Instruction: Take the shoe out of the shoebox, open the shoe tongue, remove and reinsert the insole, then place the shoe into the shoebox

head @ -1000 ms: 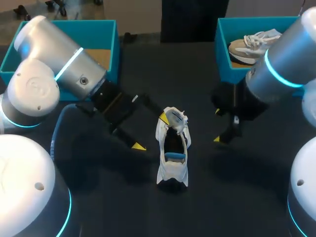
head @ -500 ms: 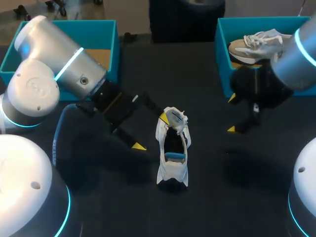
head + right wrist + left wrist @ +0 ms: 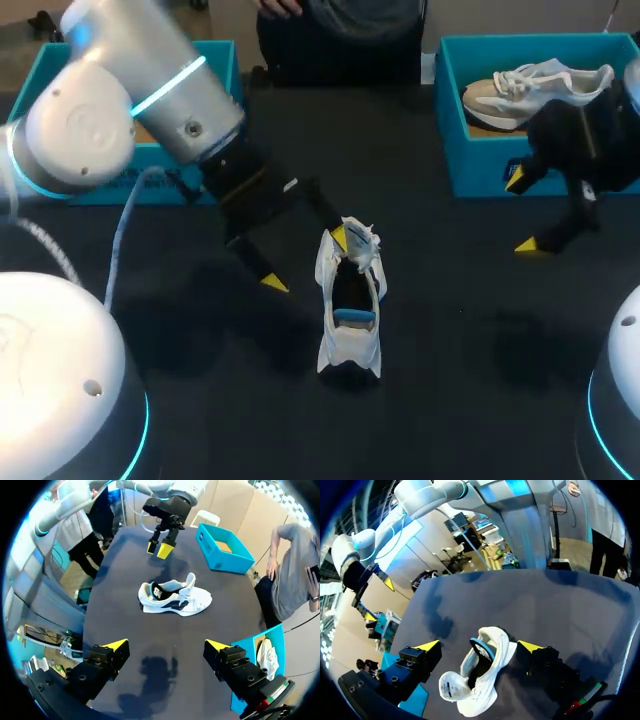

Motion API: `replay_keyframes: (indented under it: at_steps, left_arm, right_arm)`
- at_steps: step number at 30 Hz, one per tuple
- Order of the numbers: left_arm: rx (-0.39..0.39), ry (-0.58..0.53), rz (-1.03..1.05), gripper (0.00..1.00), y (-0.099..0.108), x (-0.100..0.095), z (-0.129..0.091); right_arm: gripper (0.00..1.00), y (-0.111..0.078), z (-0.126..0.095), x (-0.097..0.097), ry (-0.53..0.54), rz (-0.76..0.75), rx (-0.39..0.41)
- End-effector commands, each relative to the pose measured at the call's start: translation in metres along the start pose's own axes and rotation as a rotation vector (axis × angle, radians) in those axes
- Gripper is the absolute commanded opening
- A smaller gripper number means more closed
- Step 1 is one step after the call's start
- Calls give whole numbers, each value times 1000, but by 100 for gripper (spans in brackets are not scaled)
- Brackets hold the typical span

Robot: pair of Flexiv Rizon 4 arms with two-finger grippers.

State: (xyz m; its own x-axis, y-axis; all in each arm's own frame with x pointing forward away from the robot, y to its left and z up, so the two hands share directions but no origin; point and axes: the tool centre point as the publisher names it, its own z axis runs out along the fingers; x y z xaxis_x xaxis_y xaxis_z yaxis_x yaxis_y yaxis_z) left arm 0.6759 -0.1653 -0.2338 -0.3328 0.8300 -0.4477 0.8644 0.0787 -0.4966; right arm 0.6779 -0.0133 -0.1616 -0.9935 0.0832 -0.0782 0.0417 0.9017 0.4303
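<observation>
A white shoe point(image 3: 350, 305) with a blue-edged opening stands on its sole in the middle of the dark table. My left gripper point(image 3: 305, 261) is open at its far, laced end, with one yellow fingertip point(image 3: 336, 238) well above the tongue and the other out to the left. In the left wrist view the shoe point(image 3: 482, 677) lies between the spread fingers of that gripper point(image 3: 479, 646). My right gripper point(image 3: 521, 212) hangs open and empty in front of the right teal shoebox point(image 3: 450, 150), well clear of the shoe point(image 3: 175, 597).
The right box holds a second, beige and white shoe point(image 3: 535, 85). Another teal box point(image 3: 225, 90) with a brown floor stands at the back left, behind my left arm. The table's front half is bare dark cloth.
My right arm has pulled back and to the right, away from the shoe, up to the right box. My left arm has swung upward while its gripper stays at the shoe's laced end.
</observation>
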Motion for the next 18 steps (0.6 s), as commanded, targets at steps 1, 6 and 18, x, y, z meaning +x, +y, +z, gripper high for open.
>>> replay_keyframes:
  at_steps: [1,6,18]
  left_arm:
    - [21,165,16,100,12,-12,-3]
    - [36,291,42,100,18,-18,-1]
    - [11,597,155,100,29,-26,4]
  right_arm:
    - [100,-1,-2,3,-4,1,1]
    - [100,-1,-2,3,-4,1,1]
    - [100,-1,-2,3,-4,1,1]
